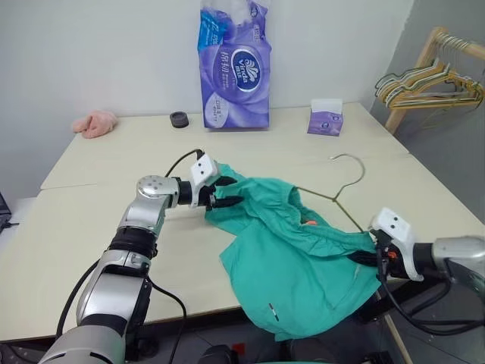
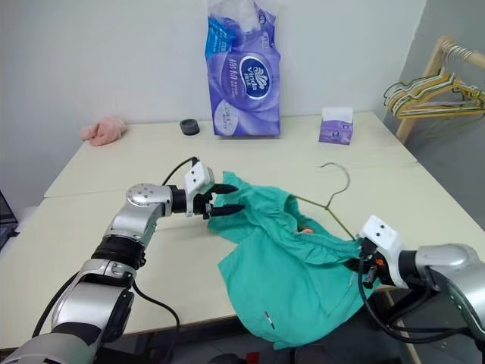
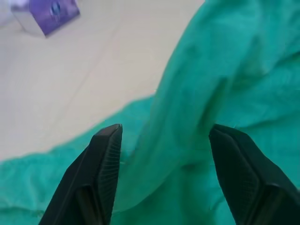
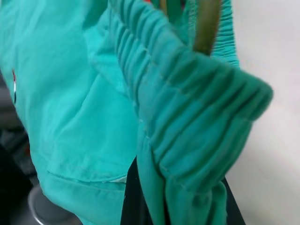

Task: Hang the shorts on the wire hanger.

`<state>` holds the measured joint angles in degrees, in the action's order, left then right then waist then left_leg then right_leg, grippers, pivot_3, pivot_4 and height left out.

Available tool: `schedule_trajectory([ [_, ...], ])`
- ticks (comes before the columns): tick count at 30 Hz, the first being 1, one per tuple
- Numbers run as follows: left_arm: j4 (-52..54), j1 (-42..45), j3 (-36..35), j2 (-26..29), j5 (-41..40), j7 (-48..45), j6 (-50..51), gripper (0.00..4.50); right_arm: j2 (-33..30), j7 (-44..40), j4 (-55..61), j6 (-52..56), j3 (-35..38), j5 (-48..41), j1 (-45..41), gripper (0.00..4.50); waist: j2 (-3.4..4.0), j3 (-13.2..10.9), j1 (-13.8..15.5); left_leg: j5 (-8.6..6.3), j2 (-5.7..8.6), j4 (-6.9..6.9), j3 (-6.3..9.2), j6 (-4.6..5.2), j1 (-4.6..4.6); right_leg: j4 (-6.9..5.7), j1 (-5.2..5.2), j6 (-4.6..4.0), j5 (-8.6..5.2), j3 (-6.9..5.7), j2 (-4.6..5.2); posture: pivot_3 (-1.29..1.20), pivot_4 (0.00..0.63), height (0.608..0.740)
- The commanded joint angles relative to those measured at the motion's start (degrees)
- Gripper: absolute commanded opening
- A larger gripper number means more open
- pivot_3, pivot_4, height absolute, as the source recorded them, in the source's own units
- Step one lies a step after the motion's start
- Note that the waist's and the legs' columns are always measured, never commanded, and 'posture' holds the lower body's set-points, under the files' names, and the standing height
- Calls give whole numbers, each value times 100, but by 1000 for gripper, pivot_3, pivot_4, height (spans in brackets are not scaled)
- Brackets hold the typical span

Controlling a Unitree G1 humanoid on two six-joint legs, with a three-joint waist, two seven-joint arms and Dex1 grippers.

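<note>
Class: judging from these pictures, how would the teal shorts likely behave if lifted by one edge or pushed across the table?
The shorts would probably flop, not hold shape: they lie crumpled and sag over the table edge. They seem light, since the right gripper, jaws shut on the gathered waistband, holds up a whole side. Pushed, they would likely bunch up, not slide.
</note>
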<state>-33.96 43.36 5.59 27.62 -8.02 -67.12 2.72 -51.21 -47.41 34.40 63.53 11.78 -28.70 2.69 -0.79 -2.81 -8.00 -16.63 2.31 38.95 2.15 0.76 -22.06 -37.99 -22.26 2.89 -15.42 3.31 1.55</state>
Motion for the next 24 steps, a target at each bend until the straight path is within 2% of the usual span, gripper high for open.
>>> schedule_trajectory([
  [1,985,-120,-97,-52,-420,-50,687,3010,350,565,361,700,986,-204,293,0,4,-2,-13,0,0,0,0,0,0,0,0,0,0,1,0,-295,74,740],
  [6,2319,-314,231,-587,-815,189,1660,3010,1298,1085,954,2260,2421,-515,441,0,30,-46,-7,0,0,0,0,1,2,0,3,0,0,3,0,-347,102,740],
  [9,2846,-282,540,-1011,-895,338,2037,3010,1541,1348,1146,2869,3309,-711,545,0,53,-113,-33,0,3,3,-5,1,2,2,6,1,-1,9,0,-369,119,740],
  [14,3259,-146,1175,-1794,-901,483,2230,3010,1109,1883,767,2897,4551,-1541,981,0,75,-239,-209,0,3,0,-26,3,7,3,11,13,-8,26,-16,-432,143,740],
  [17,3106,82,1258,-2312,-983,644,2288,3010,717,2462,392,2897,5200,-2286,985,0,52,-335,-423,-6,2,-1,-63,15,15,6,14,42,-25,59,-33,-460,154,740],
  [21,2848,355,1226,-2793,-850,1020,2031,3010,150,3360,-134,2897,5676,-3023,839,0,61,-395,-718,-20,4,-8,-89,37,7,23,21,67,-41,80,-50,-472,163,740],
  [24,2614,599,1183,-3057,-636,1452,1656,3010,-358,3984,-628,2897,5751,-3213,496,0,60,-424,-923,-29,3,-17,-105,52,9,36,23,75,-46,92,-53,-465,167,740],
])
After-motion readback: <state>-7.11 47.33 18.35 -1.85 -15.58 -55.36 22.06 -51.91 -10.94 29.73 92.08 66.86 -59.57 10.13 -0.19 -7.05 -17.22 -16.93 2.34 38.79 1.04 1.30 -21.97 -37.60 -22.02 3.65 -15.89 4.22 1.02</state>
